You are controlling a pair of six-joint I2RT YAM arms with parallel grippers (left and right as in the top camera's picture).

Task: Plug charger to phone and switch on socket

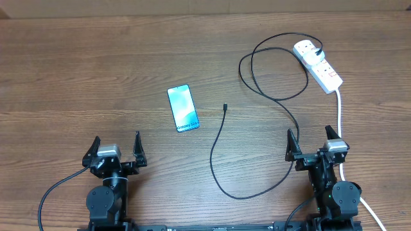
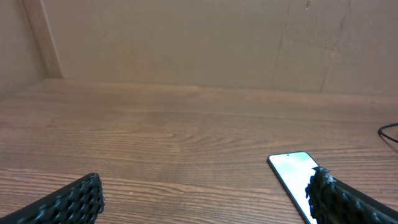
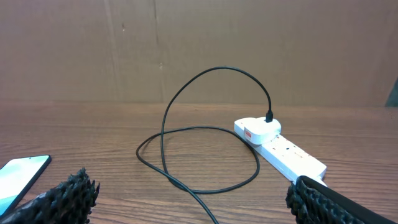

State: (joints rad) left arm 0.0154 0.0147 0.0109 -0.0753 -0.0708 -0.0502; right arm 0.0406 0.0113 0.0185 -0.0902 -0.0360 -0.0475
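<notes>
The phone [image 1: 183, 108] lies flat mid-table with its cyan screen lit; it also shows in the left wrist view [image 2: 292, 174] and the right wrist view [image 3: 22, 174]. The charger cable [image 1: 221, 154] runs from its free connector tip [image 1: 225, 106], right of the phone, in loops up to its plug [image 1: 318, 52] seated in the white socket block [image 1: 321, 67]; cable [image 3: 186, 130] and socket [image 3: 280, 146] show in the right wrist view. My left gripper [image 1: 115, 151] is open and empty at the near left. My right gripper [image 1: 314, 142] is open and empty at the near right.
The socket's thick white cord [image 1: 340, 122] runs down the right side past my right arm. A cardboard wall [image 2: 186, 43] stands along the table's far edge.
</notes>
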